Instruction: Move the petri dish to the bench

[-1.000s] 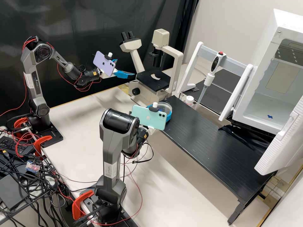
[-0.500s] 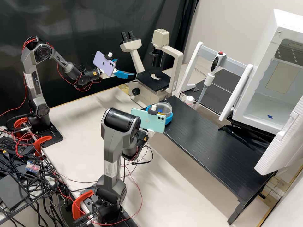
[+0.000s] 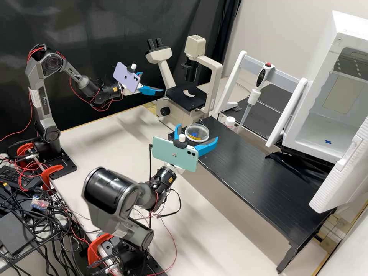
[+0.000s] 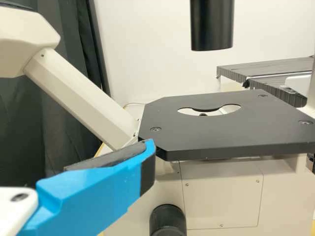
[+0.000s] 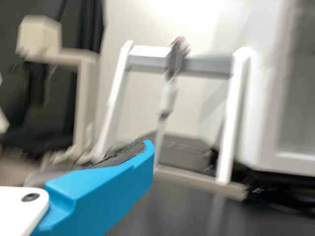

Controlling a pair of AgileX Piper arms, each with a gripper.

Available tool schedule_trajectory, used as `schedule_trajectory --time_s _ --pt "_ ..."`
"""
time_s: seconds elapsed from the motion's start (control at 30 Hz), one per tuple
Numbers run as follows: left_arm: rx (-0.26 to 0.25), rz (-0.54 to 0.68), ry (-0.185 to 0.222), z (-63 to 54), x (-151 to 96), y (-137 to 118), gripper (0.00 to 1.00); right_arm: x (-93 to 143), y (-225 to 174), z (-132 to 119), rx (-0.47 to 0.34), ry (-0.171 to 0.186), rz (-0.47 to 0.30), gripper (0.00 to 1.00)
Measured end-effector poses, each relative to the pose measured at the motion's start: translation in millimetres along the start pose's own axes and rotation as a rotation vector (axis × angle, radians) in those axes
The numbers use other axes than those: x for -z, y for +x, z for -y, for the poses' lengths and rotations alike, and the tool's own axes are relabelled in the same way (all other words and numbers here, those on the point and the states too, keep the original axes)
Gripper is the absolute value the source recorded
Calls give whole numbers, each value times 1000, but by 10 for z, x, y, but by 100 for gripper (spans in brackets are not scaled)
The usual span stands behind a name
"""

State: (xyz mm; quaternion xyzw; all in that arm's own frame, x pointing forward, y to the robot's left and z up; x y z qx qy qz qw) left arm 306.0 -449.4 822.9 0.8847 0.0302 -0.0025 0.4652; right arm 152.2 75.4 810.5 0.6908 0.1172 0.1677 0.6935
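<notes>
The microscope (image 3: 178,113) blocks the open bench's (image 3: 249,165) far end.

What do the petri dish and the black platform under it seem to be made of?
The petri dish looks like smooth clear plastic or glass: see-through, with a shiny rim. The black platform could be plastic or coated metal, satin-finished: its lined surface shows soft highlights.

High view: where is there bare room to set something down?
Bare: the black platform between petri dish and white cabinet; the pale tabletop between left arm and platform. Crowded: around the dish, between the right gripper's fingers, and the cable tangle.
</notes>
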Motion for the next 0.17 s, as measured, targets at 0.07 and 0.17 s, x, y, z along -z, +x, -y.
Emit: schedule_trajectory --time_s 0.07,0.17 --pt "0 0 0 0 0 0 100 -11 -19 -87 -47 27 4 100" --pt "0 0 0 0 0 0 100 -38 -38 -168 -92 54 16 100"
